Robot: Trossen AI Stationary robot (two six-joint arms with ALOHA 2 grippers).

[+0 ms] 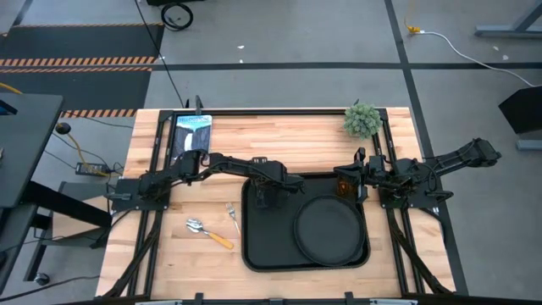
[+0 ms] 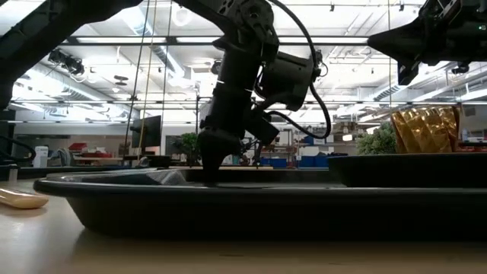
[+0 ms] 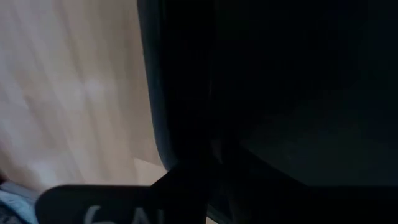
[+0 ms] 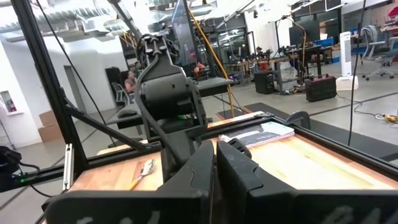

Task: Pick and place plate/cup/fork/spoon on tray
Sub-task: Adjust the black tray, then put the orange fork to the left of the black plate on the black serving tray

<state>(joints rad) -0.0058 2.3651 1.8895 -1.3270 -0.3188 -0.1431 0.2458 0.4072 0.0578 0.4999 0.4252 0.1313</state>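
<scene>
The black rectangular tray [image 1: 264, 254] lies on the table's near middle, and its rim also shows in the low view [image 2: 228, 202]. The round black plate [image 1: 329, 230] lies in its right half. The amber cup [image 1: 344, 186] stands upright in the tray's far right corner; it also shows in the low view [image 2: 426, 129]. The fork [image 1: 231, 216] and the spoon [image 1: 207, 233] lie on the wood left of the tray. My left gripper [image 1: 262, 196] points down over the tray's far left part; it also shows in the low view [image 2: 209, 167]. My right gripper [image 1: 360, 174] is shut and empty, above and just right of the cup.
A small green plant [image 1: 362, 119] stands at the far right and a blue-and-white pack [image 1: 193, 135] at the far left. Black frame rails run along the table's left, right and far sides. Bare wood lies between the tray's far edge and the far rail.
</scene>
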